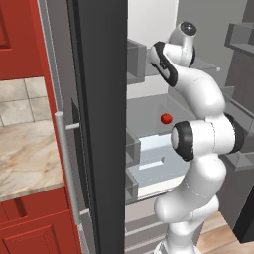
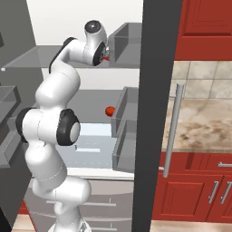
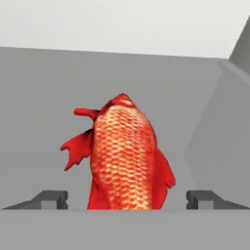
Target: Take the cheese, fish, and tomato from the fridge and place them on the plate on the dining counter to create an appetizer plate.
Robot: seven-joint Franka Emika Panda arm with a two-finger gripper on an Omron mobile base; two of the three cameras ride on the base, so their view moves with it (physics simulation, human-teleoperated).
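Claw [image 3: 127, 200] spread wide — straddling the fish [image 3: 124, 156]
Fingertips [image 3: 49, 199] apart from its sides; tomato [image 1: 166, 118] one fridge [image 1: 101, 124] shelf below.

red scaly fish [image 3: 128, 156] on fridge [image 1: 101, 124] shelf

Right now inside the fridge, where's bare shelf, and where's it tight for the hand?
Bare: the middle shelf around the tomato, and the upper shelf either side of the fish, out to the grey walls. Tight: the upper shelf's centre, where the open hand straddles the fish, and the right side by the door bins.
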